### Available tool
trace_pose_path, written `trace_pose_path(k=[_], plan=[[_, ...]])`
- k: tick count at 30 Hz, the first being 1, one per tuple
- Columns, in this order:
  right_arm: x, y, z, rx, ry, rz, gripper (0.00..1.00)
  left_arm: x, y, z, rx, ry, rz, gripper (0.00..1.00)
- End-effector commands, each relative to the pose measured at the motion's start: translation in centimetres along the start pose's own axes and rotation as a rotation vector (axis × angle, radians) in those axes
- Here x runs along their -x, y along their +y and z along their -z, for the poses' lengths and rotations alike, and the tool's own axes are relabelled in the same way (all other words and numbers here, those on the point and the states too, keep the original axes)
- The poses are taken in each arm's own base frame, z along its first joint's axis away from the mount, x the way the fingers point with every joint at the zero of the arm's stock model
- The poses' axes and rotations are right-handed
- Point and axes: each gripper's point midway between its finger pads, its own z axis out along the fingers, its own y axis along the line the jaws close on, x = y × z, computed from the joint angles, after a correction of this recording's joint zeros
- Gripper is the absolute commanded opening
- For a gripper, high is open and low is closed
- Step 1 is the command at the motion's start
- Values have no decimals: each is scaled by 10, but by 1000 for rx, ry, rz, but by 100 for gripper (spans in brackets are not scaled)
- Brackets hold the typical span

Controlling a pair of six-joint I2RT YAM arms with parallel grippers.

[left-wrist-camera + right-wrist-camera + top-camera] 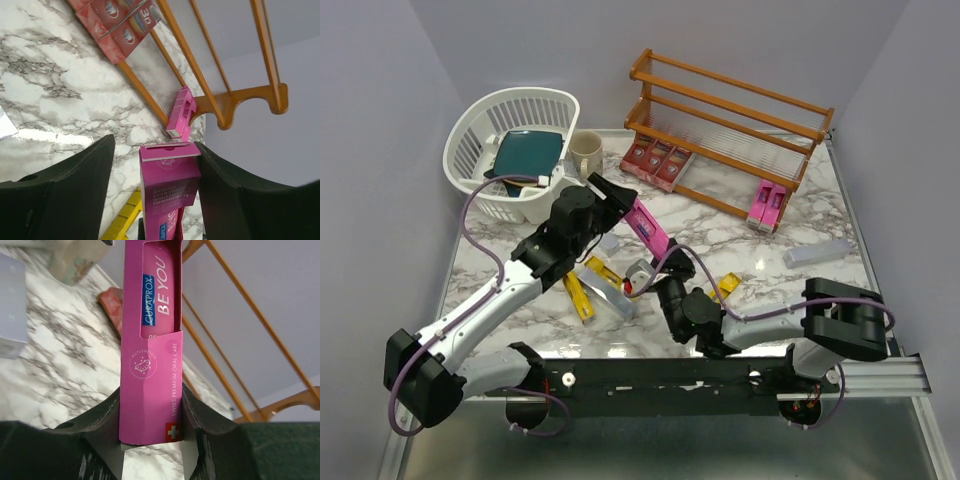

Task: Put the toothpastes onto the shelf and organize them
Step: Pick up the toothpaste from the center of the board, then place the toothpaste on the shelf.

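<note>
Nearest me, left of centre on the white marble-pattern table, a yellow toothpaste carton and a silver-grey toothpaste carton lie side by side. A second yellow carton lies just beyond them, and a third yellow carton lies to the right, beside the right arm.

The right gripper reaches in from the near right. Its fingers are pressed against both long sides of a magenta-pink toothpaste carton at the carton's near end, so it has a firm hold. The carton is off the table at the middle, slanting away toward the far left.

Its far end sits between the fingers of the left gripper, which comes in from the near left. Those fingers stand partly apart: 1 touches the carton's side and the other leaves a clear gap, so this gripper is not clamping it.

Further right, a second silver-grey carton lies alone on the marble.

Beyond that, 2 magenta-pink cartons stand together at the near right corner of the reddish-brown wooden 3-tier shelf, just beside its front rail. I cannot tell whether they rest on the tier or on the table. At the left end of the bottom tier, 3 red toothpaste cartons lie side by side.

At the far left, a beige mug stands just beside a white plastic basket with a dark teal item inside.
</note>
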Motion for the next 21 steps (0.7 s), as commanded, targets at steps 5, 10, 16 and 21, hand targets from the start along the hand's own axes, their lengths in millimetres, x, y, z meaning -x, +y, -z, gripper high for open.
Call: trace_pose_path(k=[5,10,16,21], plan=[[-14,12,-1,148,113,-360,21,82,-10,41,31,-318,-153,88],[-28,31,-1,292,202,-424,21,132,-11,93,51,-509,-289,91],[-42,40,-8,397,348,-523,21,162,-2,151,65,-632,-461,92],[-68,37,-22,394,549,-657,22,156,21,172,73,-620,-578,92]])
